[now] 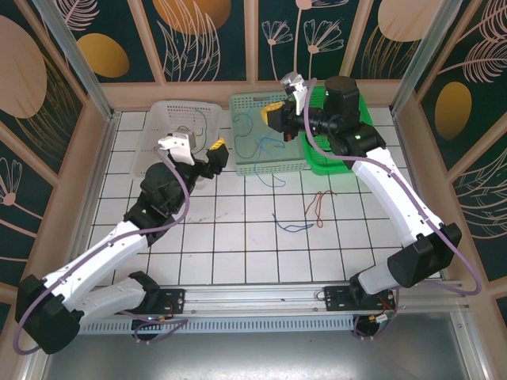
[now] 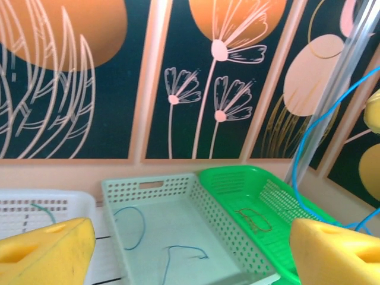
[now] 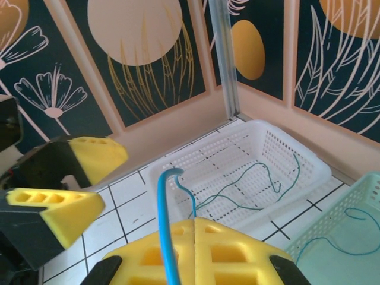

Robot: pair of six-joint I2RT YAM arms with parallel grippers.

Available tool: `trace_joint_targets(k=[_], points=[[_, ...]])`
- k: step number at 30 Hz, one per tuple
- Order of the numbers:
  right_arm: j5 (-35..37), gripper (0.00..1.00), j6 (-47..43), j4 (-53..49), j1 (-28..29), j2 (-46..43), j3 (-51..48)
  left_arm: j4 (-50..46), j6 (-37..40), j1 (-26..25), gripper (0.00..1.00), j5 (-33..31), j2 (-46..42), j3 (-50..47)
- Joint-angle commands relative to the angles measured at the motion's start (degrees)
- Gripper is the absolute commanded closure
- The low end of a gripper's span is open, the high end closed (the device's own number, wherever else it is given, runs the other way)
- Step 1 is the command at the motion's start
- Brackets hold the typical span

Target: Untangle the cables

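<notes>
Pinched shut, the right claw (image 3: 195,228) grips a blue cable (image 3: 164,237) that trails lengthwise from its pads down over the pale-green basket (image 1: 289,154) beneath it, while the left claw (image 2: 190,249), beside it, gapes wide and empty, the strand passing close by one yellow finger.

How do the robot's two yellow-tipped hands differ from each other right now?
The left gripper has its fingers spread wide with nothing between them; the right gripper has its fingers pressed shut on a blue cable. The left gripper is beside the white basket; the right gripper is over the pale green basket. Both have yellow fingers.
</notes>
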Motion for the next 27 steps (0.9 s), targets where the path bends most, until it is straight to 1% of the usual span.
trace_joint_targets(k=[1,3,6,8,16,23,24,27], points=[[-4.1,1.0,0.7,0.2,0.2,-1.5,-0.3,7.5,-1.1,0.0,0.15,4.6,2.6,1.1],[-4.7,1.0,0.8,0.4,0.3,-1.4,-0.5,8.8,-1.0,0.0,0.16,6.7,4.3,2.2],[-5.1,1.0,1.3,0.6,0.3,-1.3,-0.7,13.0,-0.8,0.0,0.18,12.6,6.0,2.3],[-6.1,1.0,1.7,0.9,0.4,-1.1,-0.9,15.5,-1.2,-0.1,0.18,14.6,7.0,2.3],[-7.9,1.0,1.7,1.1,1.0,-1.1,-1.2,22.0,-0.8,0.0,0.21,16.5,10.8,3.2],[-10.8,1.0,1.5,1.3,1.4,-1.9,-2.1,24.8,2.9,0.0,0.23,18.3,15.1,6.7],[-11.1,1.0,1.4,1.3,1.4,-2.2,-2.3,24.9,3.4,0.1,0.24,18.4,15.4,7.0],[-11.7,1.0,1.3,1.2,1.5,-3.0,-2.8,25.3,5.0,0.5,0.31,19.2,15.8,7.6]])
